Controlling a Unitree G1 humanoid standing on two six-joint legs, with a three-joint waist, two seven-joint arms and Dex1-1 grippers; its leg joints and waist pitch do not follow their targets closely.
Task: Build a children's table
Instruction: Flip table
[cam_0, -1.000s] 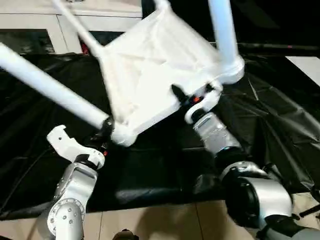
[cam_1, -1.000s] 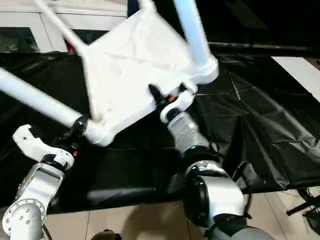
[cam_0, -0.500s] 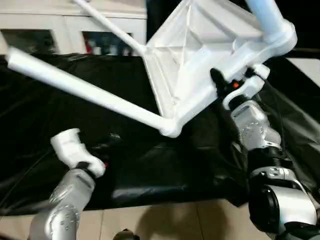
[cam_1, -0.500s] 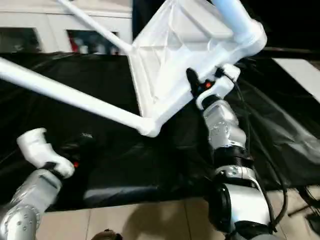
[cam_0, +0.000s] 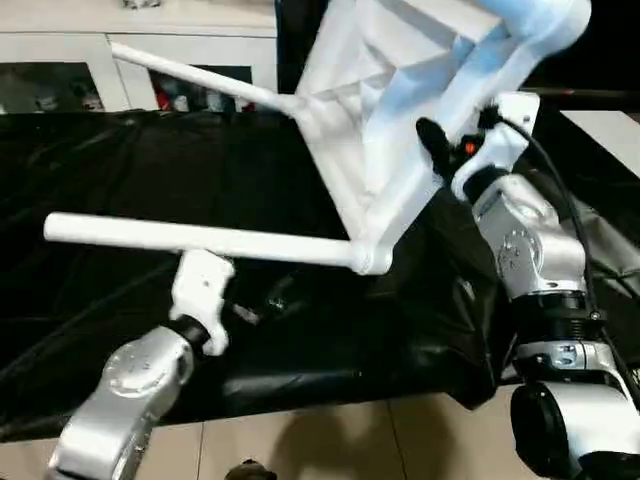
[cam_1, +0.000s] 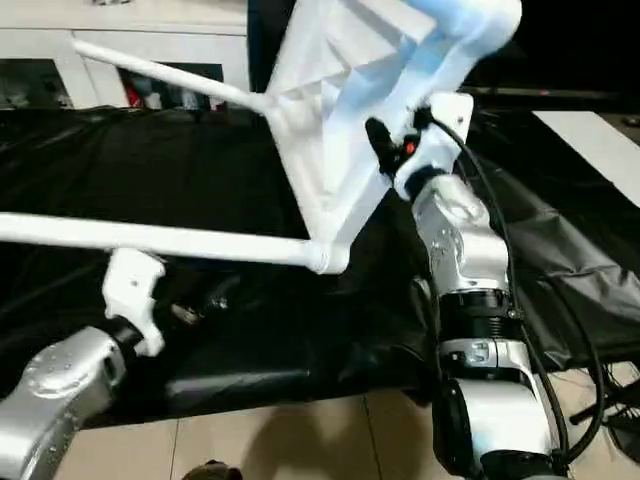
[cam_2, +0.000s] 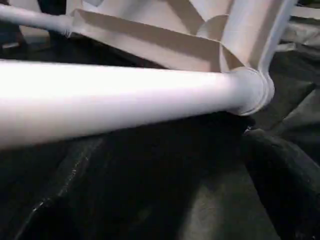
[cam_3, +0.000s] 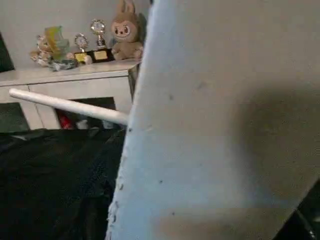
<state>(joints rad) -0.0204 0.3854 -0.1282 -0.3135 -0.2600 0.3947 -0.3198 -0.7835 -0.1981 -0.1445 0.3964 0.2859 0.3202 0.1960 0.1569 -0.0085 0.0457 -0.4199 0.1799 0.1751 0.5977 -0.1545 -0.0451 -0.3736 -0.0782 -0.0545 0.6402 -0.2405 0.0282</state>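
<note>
The white tabletop (cam_0: 380, 90) is tipped up on edge, its ribbed underside facing me, above the black cloth. My right gripper (cam_0: 440, 155) is shut on its rim, and the panel (cam_3: 215, 125) looms close in the right wrist view. One white leg (cam_0: 200, 238) runs level from the lower corner socket (cam_2: 250, 90) out to the left. A second leg (cam_0: 200, 82) points toward the cabinet, and a third (cam_0: 540, 20) rises at the top right. My left gripper (cam_0: 245, 305) is just under the level leg (cam_2: 115, 95), apart from it.
A black cloth (cam_0: 120, 170) covers the table, with floor tiles (cam_0: 330, 440) along its near edge. A white cabinet with glass doors (cam_0: 60, 60) stands at the back, with trophies and a plush toy (cam_3: 125, 30) on top. A cable loops beside my right forearm (cam_0: 560, 190).
My left gripper let go of the lower corner and moved right, under the leg. The right gripper swung the tabletop up and to the right, and the near leg dropped to level.
</note>
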